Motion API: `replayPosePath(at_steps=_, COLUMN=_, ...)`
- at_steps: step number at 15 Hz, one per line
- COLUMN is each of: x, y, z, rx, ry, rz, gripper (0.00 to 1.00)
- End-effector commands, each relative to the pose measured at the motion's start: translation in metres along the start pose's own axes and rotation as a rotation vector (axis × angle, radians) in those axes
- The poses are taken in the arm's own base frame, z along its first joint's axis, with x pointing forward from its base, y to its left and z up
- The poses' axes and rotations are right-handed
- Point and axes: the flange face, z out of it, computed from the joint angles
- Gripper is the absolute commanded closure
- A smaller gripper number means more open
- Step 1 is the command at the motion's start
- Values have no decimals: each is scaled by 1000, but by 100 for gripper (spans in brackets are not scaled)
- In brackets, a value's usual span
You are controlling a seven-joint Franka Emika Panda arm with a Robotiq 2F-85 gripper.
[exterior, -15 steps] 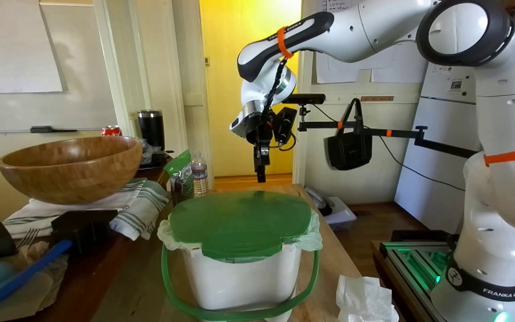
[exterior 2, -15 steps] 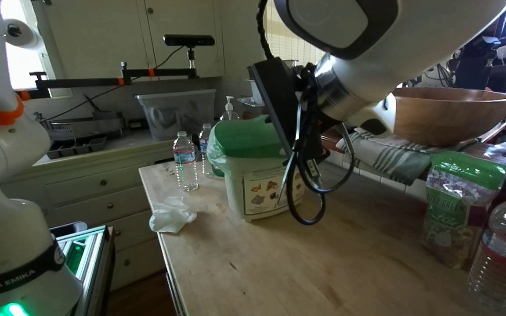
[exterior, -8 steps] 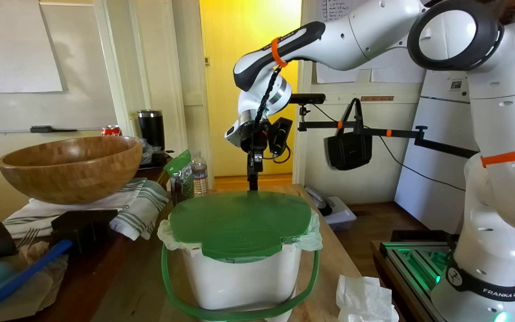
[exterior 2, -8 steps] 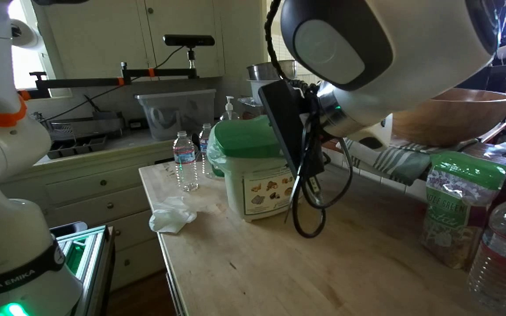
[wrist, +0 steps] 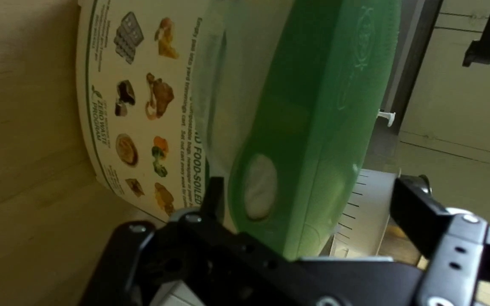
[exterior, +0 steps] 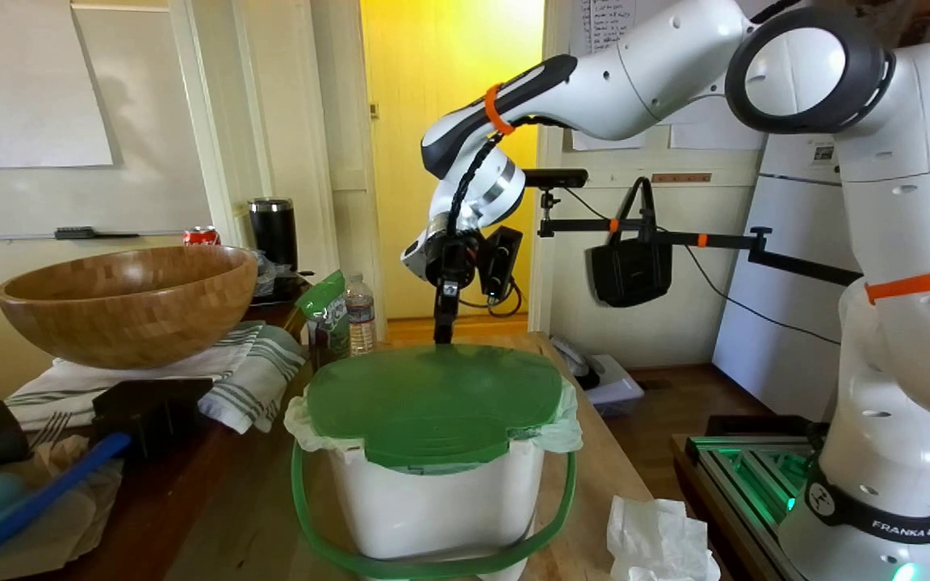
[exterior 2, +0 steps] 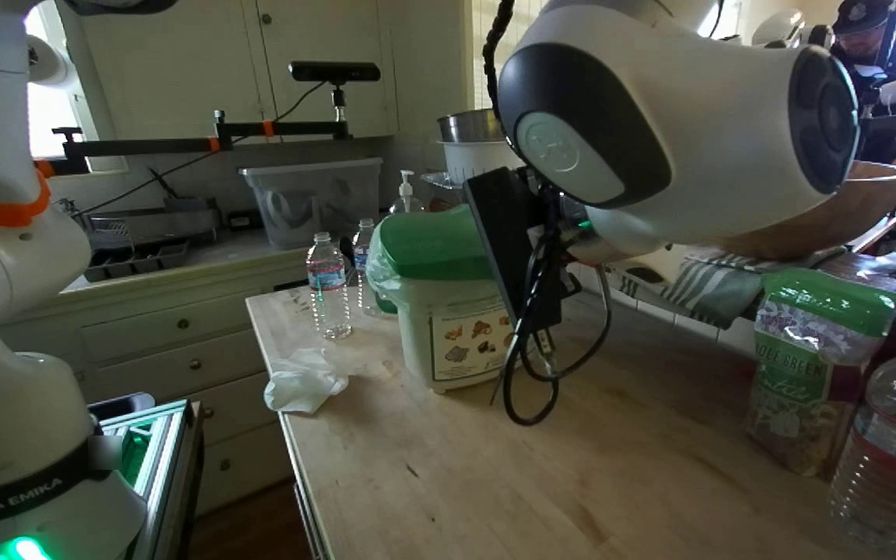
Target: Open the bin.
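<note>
The white bin (exterior: 441,504) stands on the wooden table with its rounded green lid (exterior: 433,403) shut over a pale liner bag. Its green handle (exterior: 433,567) hangs down on one side. The bin (exterior 2: 415,342) and its lid (exterior 2: 436,245) are partly hidden by my wrist in an exterior view. My gripper (exterior: 443,331) is pointed mostly level at the bin's near side there. In the wrist view my open gripper (wrist: 309,191) has one finger beside the bin's label (wrist: 143,106) and the other past the lid (wrist: 321,127). A lid tab with an oval hole lies between them; contact is unclear.
A wooden bowl (exterior: 130,307) sits on a striped towel (exterior: 251,379). A green snack bag (exterior 2: 817,373) and a water bottle (exterior 2: 895,443) stand near the table edge. Another bottle (exterior 2: 329,288) and crumpled paper (exterior 2: 304,381) are close to the bin.
My arm has come down, and the gripper has moved lower, closer to the bin and slightly left in an exterior view. The bin and its lid have not moved.
</note>
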Motion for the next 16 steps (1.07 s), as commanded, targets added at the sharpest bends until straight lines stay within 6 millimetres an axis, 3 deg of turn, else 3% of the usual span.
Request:
replayPosePath(at_steps=1, x=1, y=8, z=8, rx=32, ry=51, rz=22, gripper=0)
replayPosePath(at_steps=16, x=4, y=14, z=24, rx=57, ry=76, rz=122, gripper=0)
